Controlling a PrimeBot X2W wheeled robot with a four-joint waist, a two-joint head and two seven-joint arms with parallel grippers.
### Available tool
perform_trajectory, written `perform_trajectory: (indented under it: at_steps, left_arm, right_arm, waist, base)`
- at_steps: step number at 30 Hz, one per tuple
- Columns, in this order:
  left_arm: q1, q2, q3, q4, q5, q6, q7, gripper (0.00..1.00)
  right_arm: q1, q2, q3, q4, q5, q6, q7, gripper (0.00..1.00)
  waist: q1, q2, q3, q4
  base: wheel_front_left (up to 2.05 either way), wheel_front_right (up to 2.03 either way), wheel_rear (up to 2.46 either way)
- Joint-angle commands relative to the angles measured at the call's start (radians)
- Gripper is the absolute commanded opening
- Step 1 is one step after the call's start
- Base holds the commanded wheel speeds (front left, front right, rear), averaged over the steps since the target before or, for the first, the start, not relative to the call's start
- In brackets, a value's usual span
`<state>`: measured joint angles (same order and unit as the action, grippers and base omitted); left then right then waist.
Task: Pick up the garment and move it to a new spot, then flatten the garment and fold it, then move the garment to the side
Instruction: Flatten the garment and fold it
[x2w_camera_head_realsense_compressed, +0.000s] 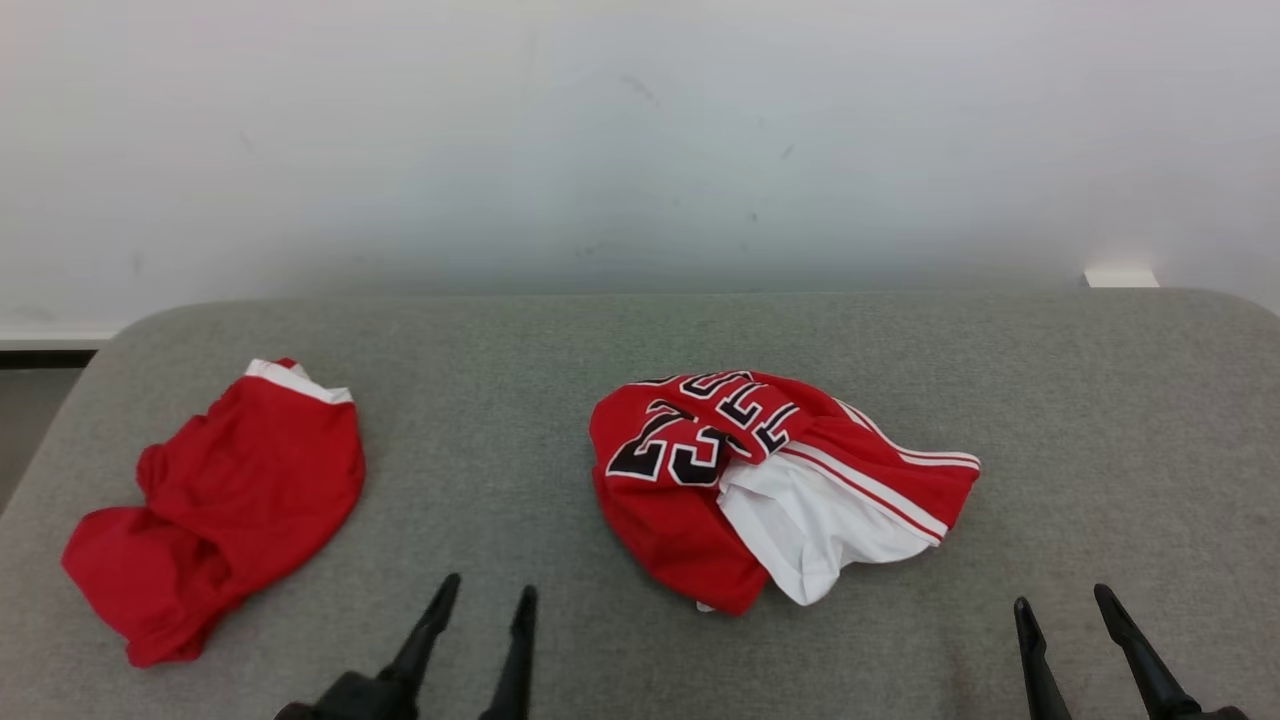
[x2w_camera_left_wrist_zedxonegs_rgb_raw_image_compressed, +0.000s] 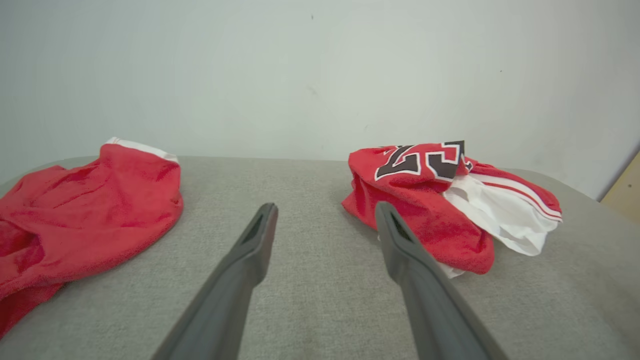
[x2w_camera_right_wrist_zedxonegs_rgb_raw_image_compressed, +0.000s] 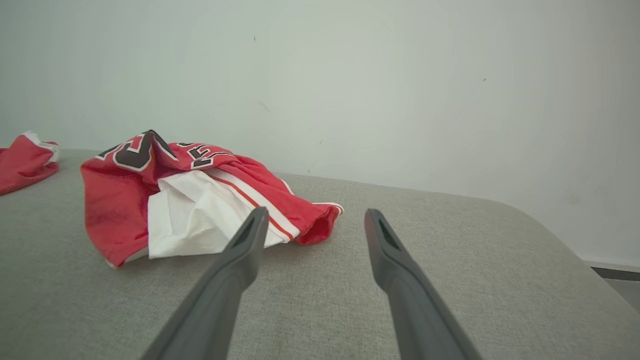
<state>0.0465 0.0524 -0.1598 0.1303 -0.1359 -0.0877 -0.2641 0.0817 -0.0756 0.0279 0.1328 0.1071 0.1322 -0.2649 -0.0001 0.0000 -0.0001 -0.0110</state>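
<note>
Grey surface (x2w_camera_head_realsense_compressed: 640, 330): crumpled jersey (x2w_camera_head_realsense_compressed: 700, 470) centre, red garment (x2w_camera_head_realsense_compressed: 230, 490) left; left end effector (x2w_camera_head_realsense_compressed: 489, 585) and right end effector (x2w_camera_head_realsense_compressed: 1060, 596) open, empty.

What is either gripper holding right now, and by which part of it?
Nothing is held. The left gripper and right gripper both stand open and empty, short of the crumpled numbered jersey; the plain red garment lies apart at the left.

1. A grey fabric-covered surface (x2w_camera_head_realsense_compressed: 560, 340) with rounded far corners carries two garments, well apart.
2. A crumpled red jersey (x2w_camera_head_realsense_compressed: 680, 500) with black, white-edged lettering and a white panel lies near the middle, slightly toward 3 o'clock.
3. A plain red garment (x2w_camera_head_realsense_compressed: 230, 500) with a white band lies bunched at 9 o'clock, its band toward 12.
</note>
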Motion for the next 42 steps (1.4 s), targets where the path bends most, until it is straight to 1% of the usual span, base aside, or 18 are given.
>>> perform_trajectory:
  at_steps: [1, 5, 9, 10, 16, 21, 24, 27, 28, 29, 30, 33, 36, 39, 42]
  left_arm:
    - [-0.044, 0.0, -0.044, 0.005, 0.019, -0.014, -0.001, 1.0]
    - [-0.132, 0.001, -0.133, 0.054, 0.04, -0.03, -0.001, 1.0]
    - [-0.205, 0.0, -0.209, 0.163, 0.053, -0.035, -0.001, 1.0]
    - [-0.205, 0.0, -0.209, 0.163, 0.053, -0.035, -0.001, 1.0]
    - [-0.305, 0.0, -0.273, 0.361, 0.071, -0.039, -0.001, 1.0]
    - [-0.372, 0.0, -0.279, 0.482, 0.083, -0.009, -0.001, 1.0]
    - [-0.404, 0.0, -0.271, 0.555, 0.083, 0.022, -0.001, 1.0]
    - [-0.436, 0.0, -0.266, 0.627, 0.086, 0.043, 0.0, 1.0]
    - [-0.446, 0.0, -0.263, 0.644, 0.082, 0.049, 0.0, 0.66]
    - [-0.454, 0.0, -0.262, 0.664, 0.078, 0.049, 0.0, 0.03]
    - [-0.463, 0.0, -0.258, 0.674, 0.063, 0.043, 0.001, 0.0]
    - [-0.482, 0.0, -0.245, 0.671, 0.007, 0.027, 0.001, 0.0]
    - [-0.501, 0.0, -0.243, 0.628, -0.054, 0.004, 0.0, 0.0]
    - [-0.517, 0.0, -0.253, 0.561, -0.111, -0.018, 0.025, 0.0]
    - [-0.536, -0.001, -0.259, 0.442, -0.189, -0.035, 0.085, 0.0]
  right_arm:
    - [-0.02, -0.012, 0.009, -0.008, 0.003, -0.003, 0.001, 1.0]
    - [-0.037, -0.017, 0.025, -0.017, 0.01, -0.003, 0.001, 1.0]
    - [-0.057, -0.02, 0.043, -0.021, 0.013, -0.003, 0.001, 1.0]
    - [-0.057, -0.02, 0.043, -0.021, 0.013, -0.003, 0.001, 1.0]
    - [-0.071, -0.013, 0.067, -0.032, 0.025, -0.003, 0.001, 1.0]
    - [-0.08, -0.008, 0.069, -0.038, 0.029, -0.003, 0.001, 1.0]
    - [-0.084, -0.003, 0.069, -0.043, 0.03, -0.003, 0.001, 1.0]
    - [-0.088, -0.001, 0.067, -0.045, 0.028, -0.003, 0.001, 1.0]
    - [-0.09, 0.0, 0.067, -0.045, 0.027, -0.003, 0.001, 1.0]
    - [-0.091, 0.001, 0.067, -0.045, 0.026, -0.003, 0.001, 1.0]
    - [-0.092, 0.002, 0.066, -0.043, 0.025, -0.003, 0.001, 1.0]
    - [-0.091, 0.004, 0.06, -0.039, 0.021, -0.003, 0.001, 1.0]
    - [-0.075, 0.006, 0.045, -0.039, 0.02, -0.003, 0.001, 1.0]
    - [-0.057, 0.007, 0.038, -0.034, 0.015, -0.003, 0.001, 1.0]
    - [-0.05, 0.008, 0.038, -0.031, 0.015, -0.003, 0.001, 1.0]
  waist:
    - [0.0001, 0.0, 0.008, -0.024]
    - [0.0001, 0.0, 0.019, -0.068]
    - [0.0001, 0.0, 0.037, -0.124]
    - [0.0001, 0.0, 0.037, -0.124]
    - [0.0001, 0.0, 0.078, -0.199]
    - [0.0001, 0.0, 0.109, -0.243]
    - [0.0001, 0.0, 0.127, -0.262]
    - [0.0001, 0.0, 0.14, -0.273]
    - [0.0001, 0.0, 0.142, -0.276]
    - [0.0001, 0.0, 0.144, -0.277]
    - [0.0001, 0.0, 0.145, -0.278]
    - [0.0001, 0.0, 0.14, -0.277]
    - [0.0001, 0.0, 0.13, -0.263]
    - [0.0001, 0.0, 0.111, -0.24]
    - [0.0001, 0.0, 0.088, -0.217]
  base:
    - [0.0, 0.0, 0.0]
    - [0.0, 0.0, 0.0]
    - [0.0, 0.0, 0.0]
    - [0.0, 0.0, 0.0]
    - [0.0, 0.0, 0.0]
    - [0.0, 0.0, 0.0]
    - [0.0, 0.0, 0.0]
    - [0.0, 0.0, 0.0]
    - [0.0, 0.0, 0.0]
    - [0.0, 0.0, 0.0]
    - [0.0, 0.0, 0.0]
    - [0.0, 0.0, 0.0]
    - [0.0, 0.0, 0.0]
    - [0.0, 0.0, 0.0]
    - [0.0, 0.0, 0.0]
